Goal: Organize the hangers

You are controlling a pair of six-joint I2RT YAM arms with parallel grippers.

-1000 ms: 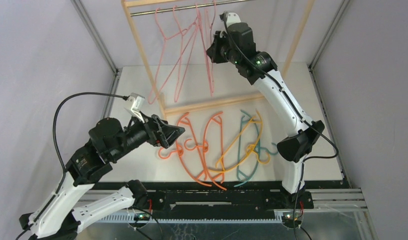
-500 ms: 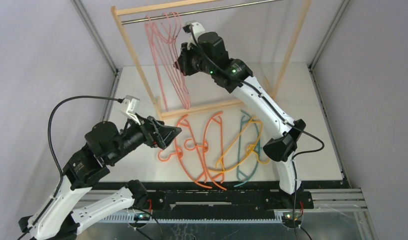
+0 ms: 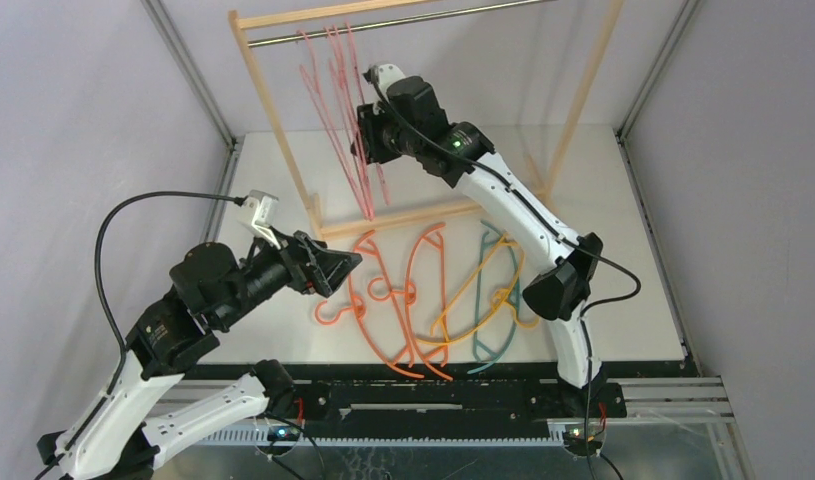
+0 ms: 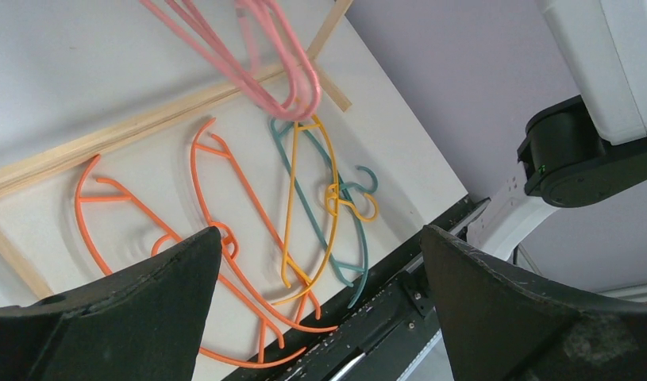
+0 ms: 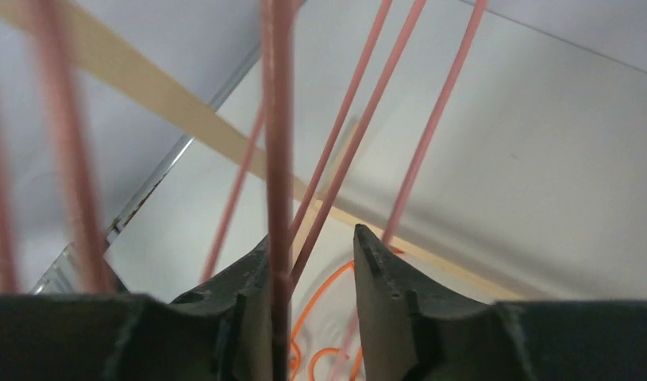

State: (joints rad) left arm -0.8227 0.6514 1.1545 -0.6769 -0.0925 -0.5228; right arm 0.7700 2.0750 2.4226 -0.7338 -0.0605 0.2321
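- R gripper [image 5: 312, 242]: jaws a bit apart, pink hangers [image 5: 279, 159] vs one finger; they hang on rack [image 3: 273, 110].
- L gripper [image 4: 320, 232]: jaws wide apart, above orange hangers [image 4: 194, 167] on desk [image 4: 105, 79].

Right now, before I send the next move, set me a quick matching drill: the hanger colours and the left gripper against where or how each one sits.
Column one:
1. pink hangers
2. orange hangers
3. teal hanger
4. left gripper

Column two:
A. wide open, above the near left part of the table
B. hanging from the metal rod
C. flat on the table, leftmost of those lying there
D. flat on the table, crossed by the yellow-orange hanger

Pairs: 1-B, 2-C, 3-D, 4-A
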